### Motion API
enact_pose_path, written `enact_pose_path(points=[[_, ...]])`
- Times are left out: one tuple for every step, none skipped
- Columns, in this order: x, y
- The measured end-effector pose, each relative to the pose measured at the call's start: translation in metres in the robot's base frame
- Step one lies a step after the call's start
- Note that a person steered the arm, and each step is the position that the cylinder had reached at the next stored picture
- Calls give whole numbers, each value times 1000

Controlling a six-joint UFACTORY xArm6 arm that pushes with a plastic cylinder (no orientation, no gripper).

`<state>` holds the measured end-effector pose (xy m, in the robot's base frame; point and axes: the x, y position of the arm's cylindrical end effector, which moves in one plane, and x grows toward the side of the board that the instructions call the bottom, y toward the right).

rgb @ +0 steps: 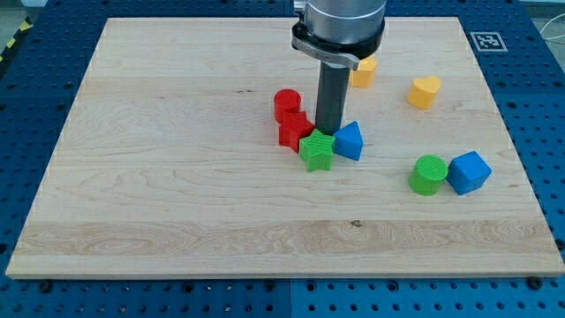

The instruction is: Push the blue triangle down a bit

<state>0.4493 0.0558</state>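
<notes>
- My tip [328, 132], the lower end of a straight dark rod with no jaws to open or hold anything, stands upright just above centre of the frame, under a grey metal collar.
- The tip sits right behind the blue triangle [350, 140] and the green star [316, 151], at the gap between them; whether it touches either I cannot tell.
- The blue triangle, a matte wedge-like block with sharp edges, lies just right of the tip, touching the green star on its left.
- A red block [293, 131] touches the star's upper left; a red cylinder [286, 103] stands just above it.
- A green cylinder [429, 174] and a blue block [469, 171] sit together at lower right.
- A yellow heart [425, 91] and a yellow block [363, 71] lie at upper right.
- The tabletop [159, 132] is pale, grained wood.
</notes>
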Motion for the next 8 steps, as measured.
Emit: enact_pose_path(points=[[8, 7], [8, 7], [-7, 6], [-19, 7], [-18, 19], [-7, 34], [4, 49], [14, 60]])
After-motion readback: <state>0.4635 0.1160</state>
